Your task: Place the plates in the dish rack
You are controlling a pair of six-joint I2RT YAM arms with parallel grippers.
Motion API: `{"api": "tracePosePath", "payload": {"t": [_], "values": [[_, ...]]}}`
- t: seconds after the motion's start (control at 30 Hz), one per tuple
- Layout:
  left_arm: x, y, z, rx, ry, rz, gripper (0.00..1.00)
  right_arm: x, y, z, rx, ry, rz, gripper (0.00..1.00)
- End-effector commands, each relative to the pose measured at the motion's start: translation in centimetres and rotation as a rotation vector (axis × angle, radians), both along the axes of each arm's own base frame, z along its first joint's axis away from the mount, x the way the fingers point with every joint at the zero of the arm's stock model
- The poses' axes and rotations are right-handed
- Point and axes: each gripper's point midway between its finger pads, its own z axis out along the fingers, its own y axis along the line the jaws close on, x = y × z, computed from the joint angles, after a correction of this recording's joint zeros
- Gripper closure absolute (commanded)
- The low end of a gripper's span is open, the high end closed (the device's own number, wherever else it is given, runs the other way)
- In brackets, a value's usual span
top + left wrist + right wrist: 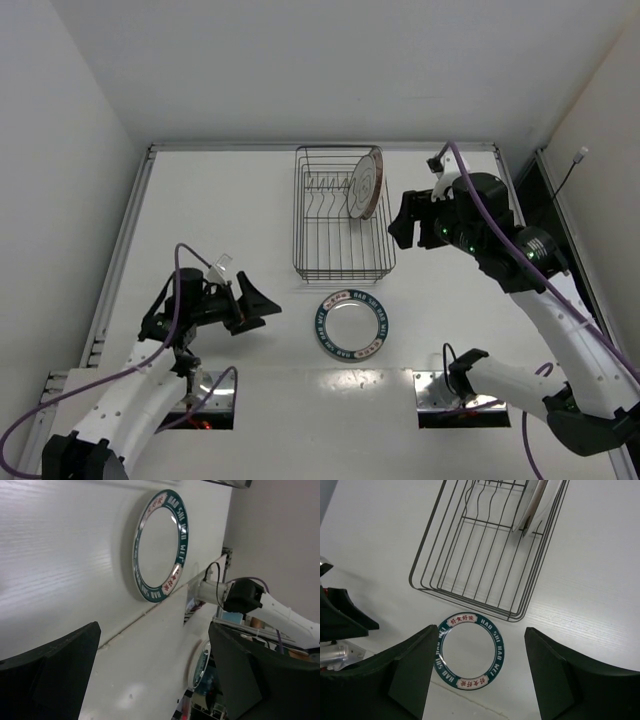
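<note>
Lettered plate [351, 325] lies flat on the surface [220, 200], just in front of the dish rack [296, 220], between both arms. Low rim, so approach shallow, pinch the edge, tip it upright, then slot it btwn free prongs w/o knocking the rack. Left fingers [50, 670] spread wide, empty; right fingers [560, 680] likewise, above. Rack holds a ringed plate [363, 183] on edge, far-right; can't tell if another sits behind.

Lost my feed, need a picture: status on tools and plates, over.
Left tool open, empty. Right tool open, empty, right of dish rack. Ringed plate on edge in rack; lettered plate flat on table, nothing covering it.
</note>
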Motion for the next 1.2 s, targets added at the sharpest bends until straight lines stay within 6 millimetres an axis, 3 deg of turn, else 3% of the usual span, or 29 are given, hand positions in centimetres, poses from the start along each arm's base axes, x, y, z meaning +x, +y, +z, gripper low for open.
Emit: {"api": "tracePosePath", "payload": {"t": [0.0,0.33,0.43,0.57,0.73,0.83,1.0,1.17], "values": [[-0.3,-1.7,1.0,-0.111,0.012,-0.011,0.12,0.5,-0.1,1.6,0.012,-0.066,0.003,0.33],[-0.9,-7.3,-4.4,0.023,0.073,-0.148,0.08,0.4,0.8,0.9,0.043,-0.048,0.029,0.33],[-0.7,-7.9,-5.3,0.026,0.077,-0.16,0.08,0.3,0.4,0.9,0.026,-0.044,0.024,0.33],[0.5,-8.9,-4.7,0.027,0.047,-0.156,0.08,0.4,0.0,1.1,0.009,-0.054,0.014,0.33],[1.6,-10.2,-5.1,0.021,0.05,-0.116,0.16,0.4,0.0,1.1,0.002,-0.058,0.019,0.33],[1.2,-11.5,-5.1,-0.02,0.051,-0.091,0.22,0.5,-0.2,1.5,-0.006,-0.072,0.016,0.33],[0.0,-12.9,-5.0,-0.094,0.088,-0.068,0.22,0.6,-0.6,1.6,-0.03,-0.084,0.01,0.33],[-0.3,-12.5,-5.5,-0.138,0.116,-0.021,0.24,0.6,-0.9,1.9,-0.049,-0.094,0.012,0.33]]}}
